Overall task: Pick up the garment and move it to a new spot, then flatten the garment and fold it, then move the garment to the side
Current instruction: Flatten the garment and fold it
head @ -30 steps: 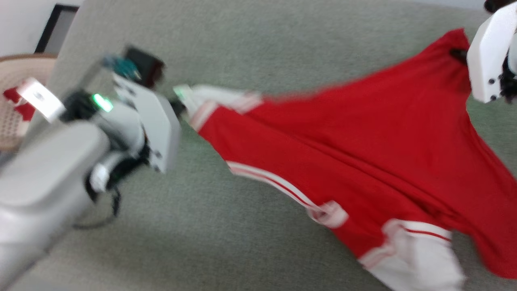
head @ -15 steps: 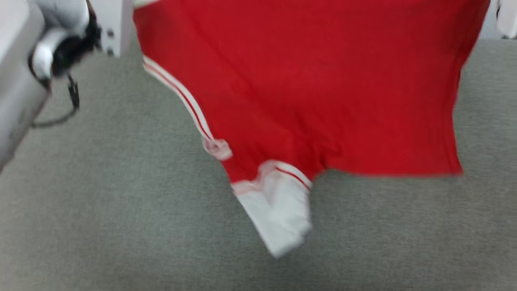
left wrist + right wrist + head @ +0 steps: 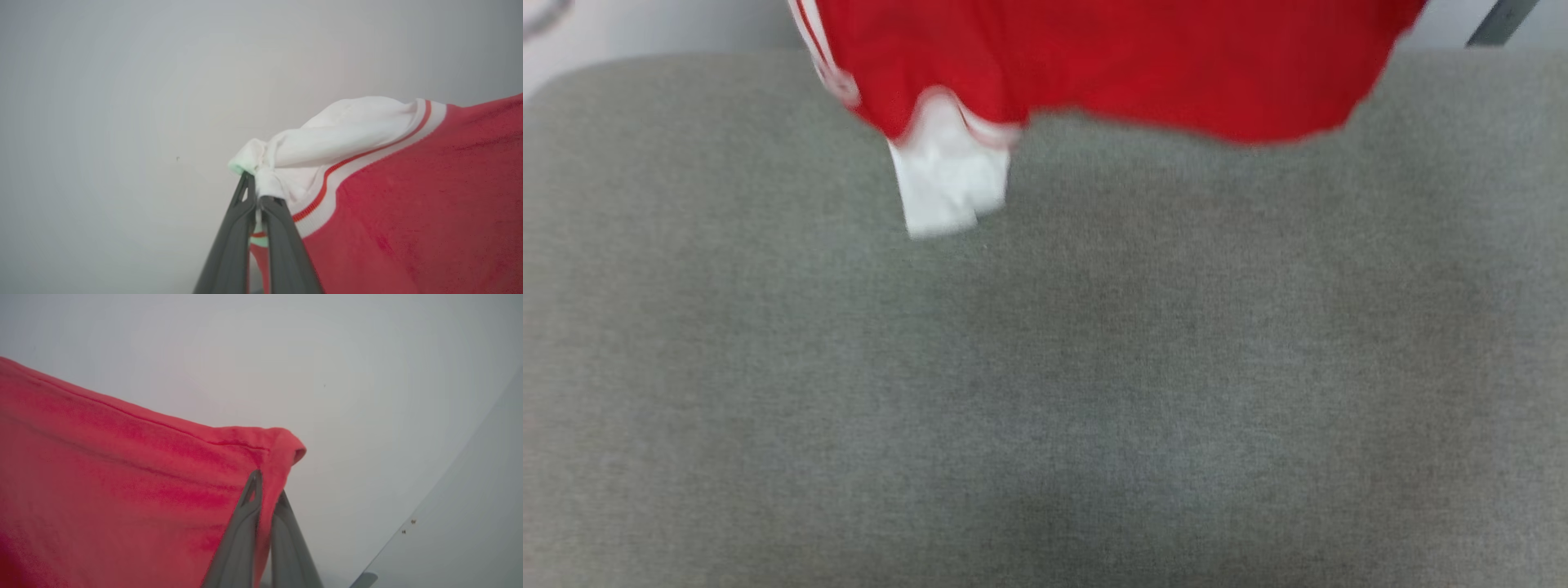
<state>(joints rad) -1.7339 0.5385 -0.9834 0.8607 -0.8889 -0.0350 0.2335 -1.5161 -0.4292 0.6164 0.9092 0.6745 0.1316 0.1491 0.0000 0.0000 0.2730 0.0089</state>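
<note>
Pinching the bunched white sleeve (image 3: pixel 327 139) of the red jersey (image 3: pixel 408 212) tight in the clenched left gripper (image 3: pixel 256 191), right at its fingertips and spreading off to its right. Clamping a red hem corner in the shut right gripper (image 3: pixel 267 486), stretching away to its left. Hanging over the grey upholstered surface (image 3: pixel 1045 367).
</note>
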